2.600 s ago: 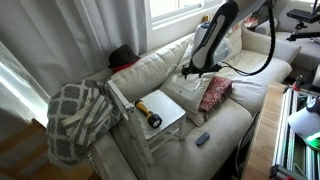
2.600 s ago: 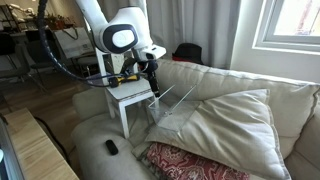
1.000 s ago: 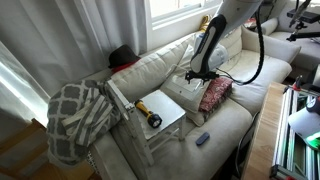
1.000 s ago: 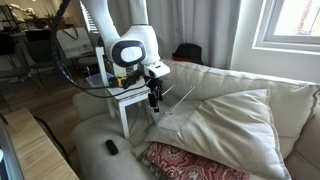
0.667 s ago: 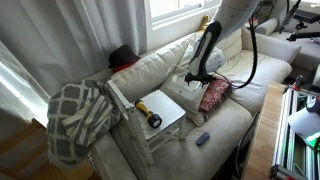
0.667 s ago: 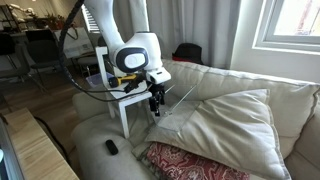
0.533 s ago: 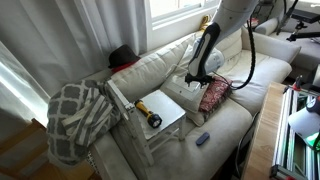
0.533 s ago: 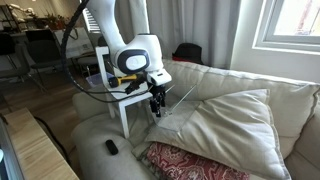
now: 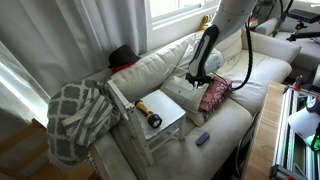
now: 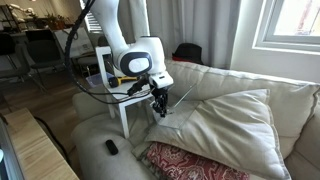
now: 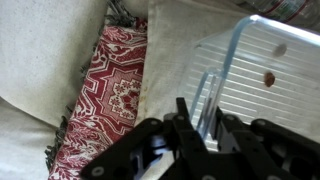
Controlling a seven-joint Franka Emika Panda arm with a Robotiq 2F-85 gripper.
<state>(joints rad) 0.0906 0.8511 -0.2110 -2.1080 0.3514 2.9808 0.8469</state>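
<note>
A red cushion (image 11: 105, 95) lay just beside the clear box (image 11: 262, 70) on the sofa (image 9: 235, 110). A white chair (image 9: 172, 108) bearing a torch (image 9: 148, 113) stood at the box's other side. Nothing blocked the gripper (image 11: 204, 122). The box lay flat, its long side running along the cushion's edge. The jaws stood narrow astride its near wall; contact could not be told.

Clear plastic box (image 11: 262, 70) partly off-frame.
</note>
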